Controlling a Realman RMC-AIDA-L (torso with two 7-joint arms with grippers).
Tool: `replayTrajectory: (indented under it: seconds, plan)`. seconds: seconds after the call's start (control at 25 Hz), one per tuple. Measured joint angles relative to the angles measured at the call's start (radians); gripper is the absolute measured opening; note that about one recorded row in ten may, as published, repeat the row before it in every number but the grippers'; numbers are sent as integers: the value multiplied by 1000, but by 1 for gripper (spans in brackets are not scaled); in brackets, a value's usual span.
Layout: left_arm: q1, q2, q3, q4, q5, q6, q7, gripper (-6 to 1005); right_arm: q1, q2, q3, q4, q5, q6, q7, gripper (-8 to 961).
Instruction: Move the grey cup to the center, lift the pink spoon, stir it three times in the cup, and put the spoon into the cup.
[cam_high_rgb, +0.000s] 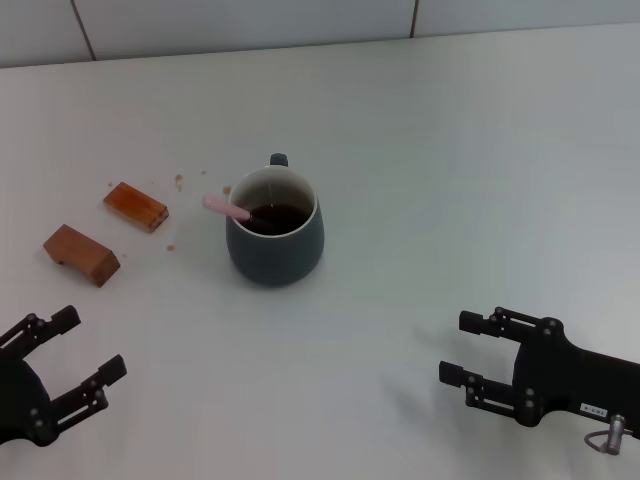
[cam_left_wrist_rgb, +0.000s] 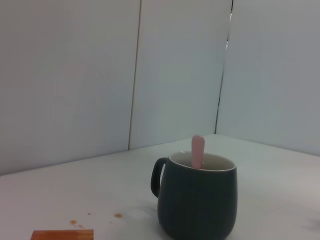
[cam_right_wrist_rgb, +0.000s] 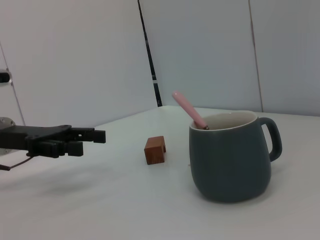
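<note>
White table (cam_high_rgb: 450, 150) fills my head view. I see the grey cup (cam_high_rgb: 275, 228) at centre, the pink spoon (cam_high_rgb: 226, 208) leaning inside it. Both claws spread wide, empty: right gripper (cam_high_rgb: 478, 355) lower right, left gripper (cam_high_rgb: 72, 352) lower left. Two wooden blocks (cam_high_rgb: 135, 206) lie left.

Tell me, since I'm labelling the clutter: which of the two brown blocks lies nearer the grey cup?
The flatter orange-brown block, farther from the robot, beside the crumbs; the chunkier block sits nearer the left claw.
</note>
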Motion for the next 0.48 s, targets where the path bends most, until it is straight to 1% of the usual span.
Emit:
replayTrajectory:
  seconds: [0.48]
  plan:
    - [-14,-6,2,0,0,-6,0,811,0,0,0,8,1,5,0,702]
